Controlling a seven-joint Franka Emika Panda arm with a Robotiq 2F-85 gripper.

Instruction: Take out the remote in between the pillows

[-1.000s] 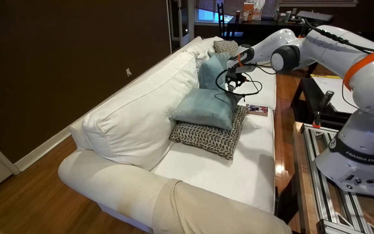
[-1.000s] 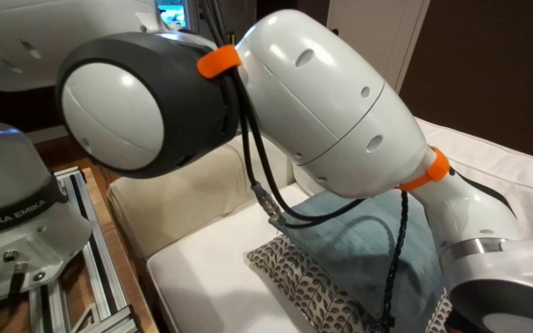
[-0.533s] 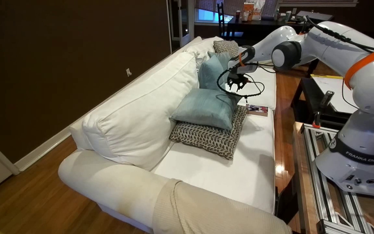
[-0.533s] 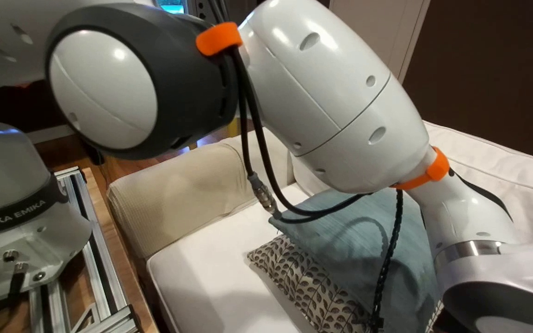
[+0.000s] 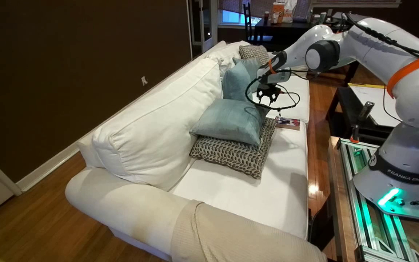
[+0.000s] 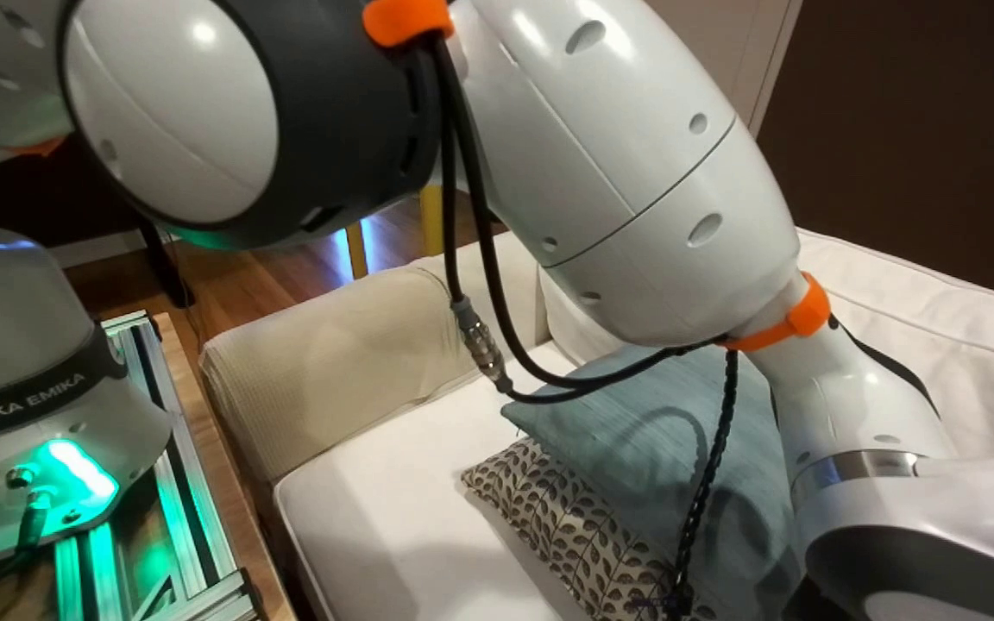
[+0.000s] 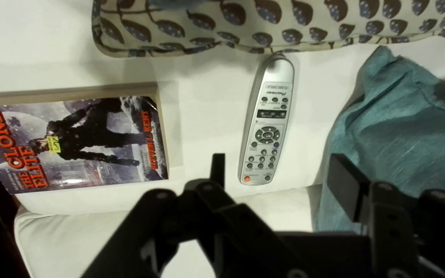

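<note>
On the white sofa seat [image 7: 207,119], wrist view: remote [image 7: 267,127] lies flat, buttons up, between leaf-print pillow [image 7: 245,33] and teal pillow [image 7: 392,131]. Its far end sits at the leaf-print pillow's edge; touching, or tucked slightly under, cannot tell. Paperback [image 7: 79,143] lies apart from it, on the side away from the teal pillow. Remote not made out in the exterior views.

End effector [image 7: 282,177]: spread wide, gripping nothing, hanging above the seat. Judged step: alignment ahead of a grasp; pick not yet made.

Failure modes, estimated:
1. Off-centre approach. Remote appears closer to the book-side finger [image 7: 218,170]; a straight descent could land that finger on the casing or shove it sideways.
2. Cloth pinch. Pillow-side finger [image 7: 348,185] overlaps the teal pillow in view; loose fabric could fold into the grip.
3. Short reach. Fingertips look level with the near end only; closing there risks an end-grip that swings, or a push toward the seam [image 7: 276,192] beyond.
4. Snag. Black cable loop [image 5: 278,108], hanging at the end effector in an exterior view, could catch a pillow corner and drag it.
</note>
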